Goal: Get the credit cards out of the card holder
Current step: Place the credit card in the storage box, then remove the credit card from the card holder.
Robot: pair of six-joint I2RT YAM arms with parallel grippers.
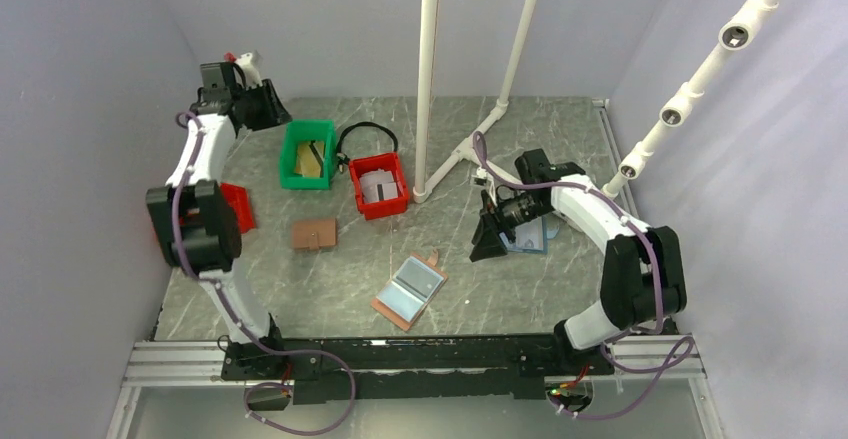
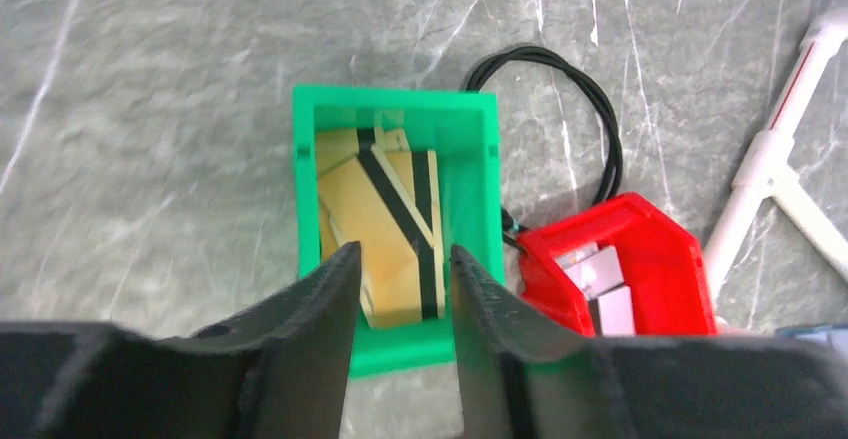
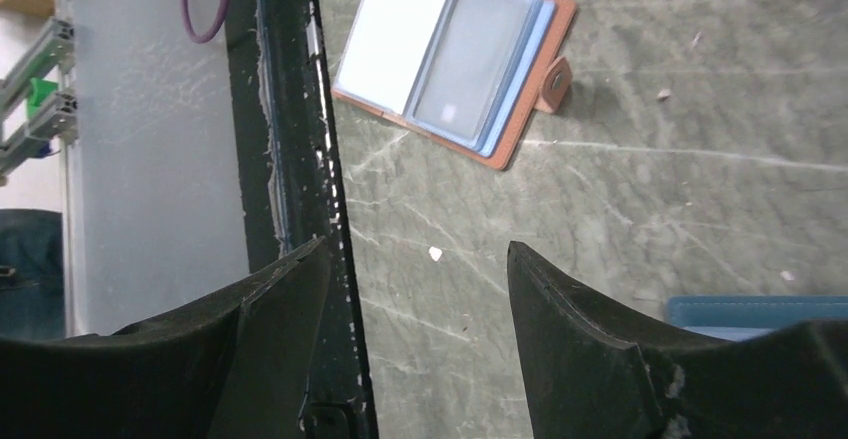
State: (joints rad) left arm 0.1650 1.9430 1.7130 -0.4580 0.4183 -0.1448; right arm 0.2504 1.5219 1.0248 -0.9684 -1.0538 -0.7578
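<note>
The card holder [image 1: 410,292] is laid open on the table at 6 o'clock of the red bin [image 1: 385,209], and a pale credit card [image 3: 390,34] is seen in one half. At 2 o'clock of the holder, the right gripper [image 3: 415,249] is held wide apart and empty. At 11 o'clock, over the green bin [image 2: 305,179], the left gripper [image 2: 405,259] is parted narrowly with nothing between its fingers.

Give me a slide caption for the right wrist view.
The right hand hangs open over the table, the card holder lying open ahead of it.

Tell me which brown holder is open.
The holder at front centre: it is spread flat, pale blue inside up, snap tab sticking out. The other brown holder, back-left of it, lies shut.
</note>
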